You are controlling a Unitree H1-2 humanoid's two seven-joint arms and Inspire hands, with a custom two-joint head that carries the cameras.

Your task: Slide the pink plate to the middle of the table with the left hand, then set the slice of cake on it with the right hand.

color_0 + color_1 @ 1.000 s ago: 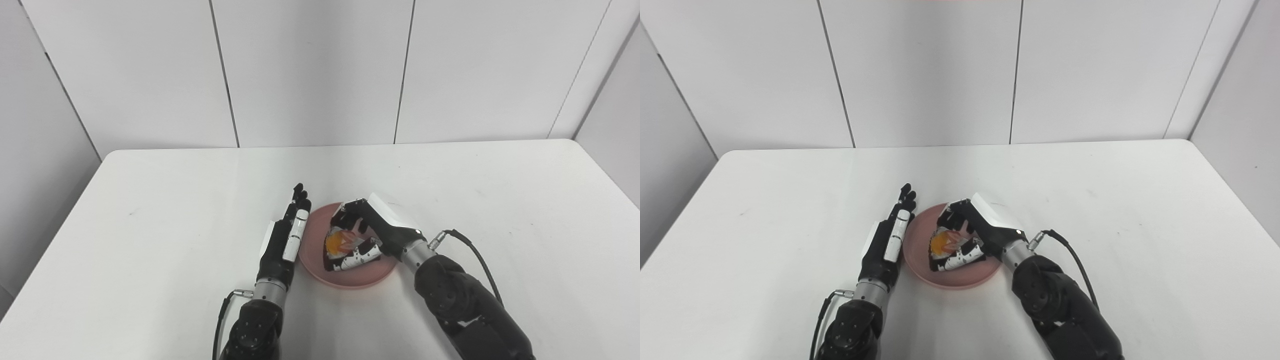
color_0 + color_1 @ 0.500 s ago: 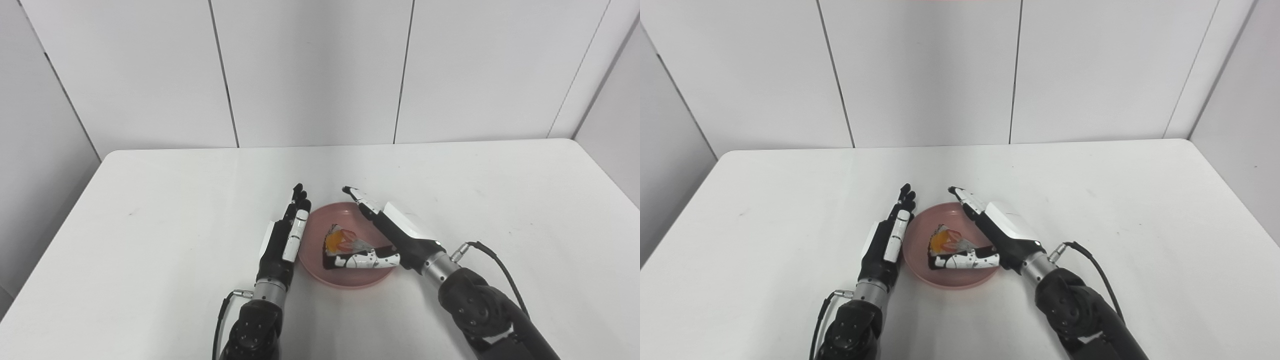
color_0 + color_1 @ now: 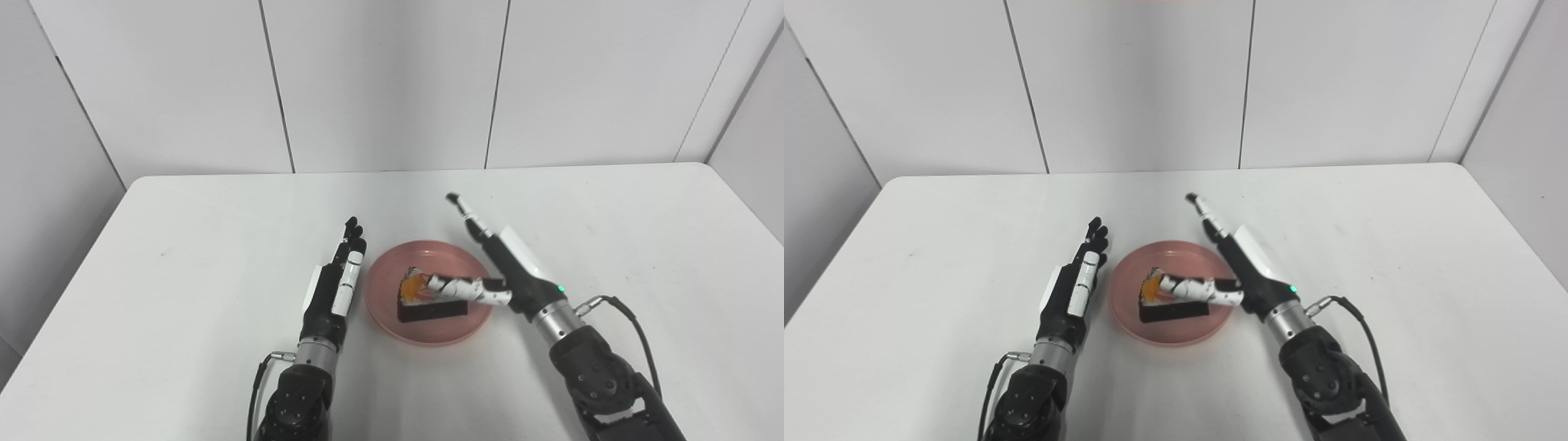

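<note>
Two arms enter from the bottom edge, one on each side of the pink plate [image 3: 429, 331] on the white desk [image 3: 184, 343].

Left hand [image 3: 331, 294]: flat, fingers straight and held together, pointing away from the robot. It holds nothing. It lies just beside the plate's left rim; contact with the rim cannot be told from either view.

Pink plate: near the middle of the desk, between the two hands.

Slice of cake [image 3: 429, 303]: on the plate, dark sponge side toward the camera, orange and white topping at its left end. It sits about at the plate's centre.

Right hand [image 3: 508, 269]: spread wide, gripping nothing. Its thumb [image 3: 468, 288] reaches leftward across the top of the slice, tip near the orange topping; whether it touches the cake or hangs just above it cannot be told. The fingers [image 3: 468, 217] stretch away from the robot, past the plate's far right rim, raised off the desk and well clear of the slice. A green light shows at the wrist.

View comparison: the right eye view shows a clearer strip of bare desk between the left hand [image 3: 1072, 291] and the plate rim [image 3: 1118, 315]; in the left eye view they look closer.

Behind the desk stands a wall of white panels [image 3: 392, 86].
</note>
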